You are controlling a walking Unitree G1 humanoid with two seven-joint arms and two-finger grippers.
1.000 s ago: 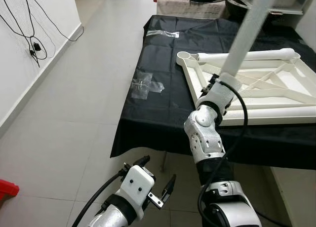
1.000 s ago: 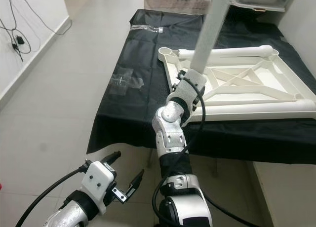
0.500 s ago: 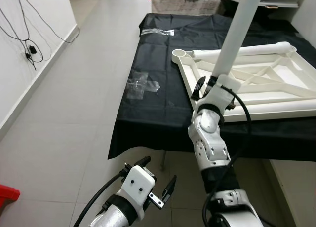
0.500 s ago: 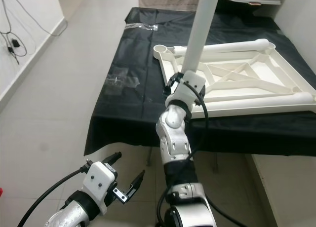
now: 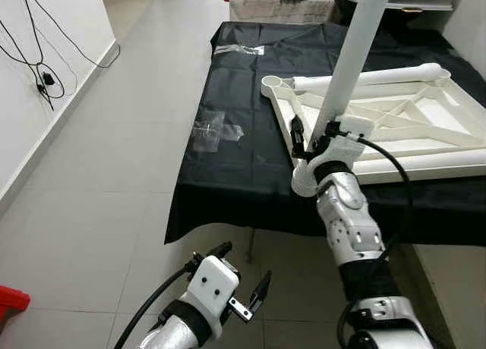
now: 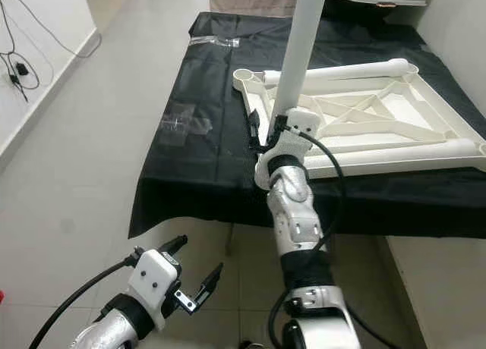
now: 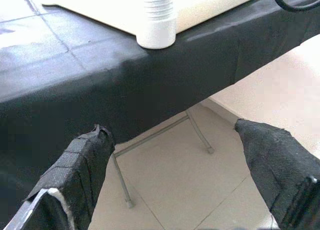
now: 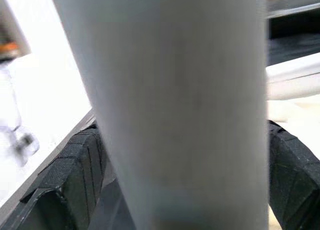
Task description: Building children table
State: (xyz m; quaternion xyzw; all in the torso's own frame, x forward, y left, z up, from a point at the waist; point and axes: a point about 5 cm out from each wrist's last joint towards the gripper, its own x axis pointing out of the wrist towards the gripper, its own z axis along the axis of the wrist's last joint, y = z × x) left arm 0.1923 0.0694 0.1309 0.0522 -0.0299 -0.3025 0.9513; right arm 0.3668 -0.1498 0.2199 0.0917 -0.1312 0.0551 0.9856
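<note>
A white table frame (image 5: 395, 129) lies upside down on the black-clothed table (image 5: 235, 167). My right gripper (image 5: 328, 131) is open around a long white table leg (image 5: 351, 57), which rises steeply and leans slightly away. The leg's lower end (image 5: 306, 183) sits at the frame's near-left corner, by the table's front edge. In the right wrist view the leg (image 8: 175, 110) sits between the two black fingers (image 8: 65, 175). My left gripper (image 5: 241, 267) hangs open low over the floor, in front of the table. In the left wrist view a white ribbed stub (image 7: 156, 20) stands at the cloth's edge.
Clear plastic wrappers (image 5: 216, 130) lie on the cloth's left part, another (image 5: 239, 50) at the far end. Cables (image 5: 42, 76) hang on the left wall. A red object (image 5: 11, 300) sits on the tiled floor at lower left. Metal table legs (image 7: 195, 130) stand under the cloth.
My right arm has swung to the right and straightened, and the leg now stands more upright at the frame's near-left corner. The left gripper has stayed where it was.
</note>
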